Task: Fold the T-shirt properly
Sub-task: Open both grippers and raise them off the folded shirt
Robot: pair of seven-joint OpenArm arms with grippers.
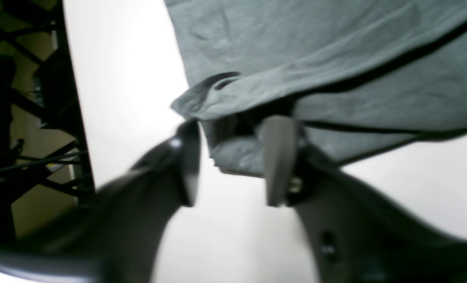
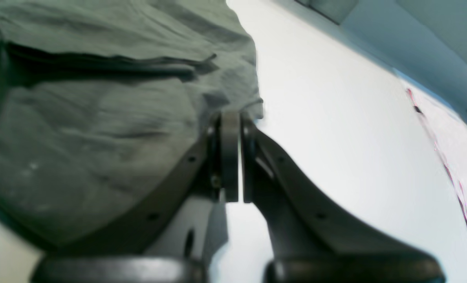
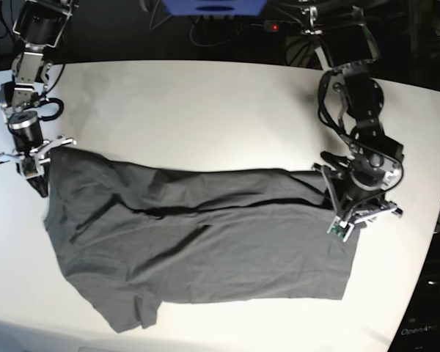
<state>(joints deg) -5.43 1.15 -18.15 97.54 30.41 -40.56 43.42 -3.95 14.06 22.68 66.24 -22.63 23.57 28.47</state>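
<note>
The dark grey T-shirt lies spread across the white table, with its upper part folded down along a long crease. My right gripper is at the shirt's far left corner. In the right wrist view its fingers are pressed together above the shirt's edge. My left gripper is at the shirt's right edge. In the left wrist view it is open, with a folded corner of the shirt lying between its two fingers.
A thin red-and-white cable runs along the table at the right of the right wrist view. A dark frame stands beyond the table edge. A blue box sits behind the table.
</note>
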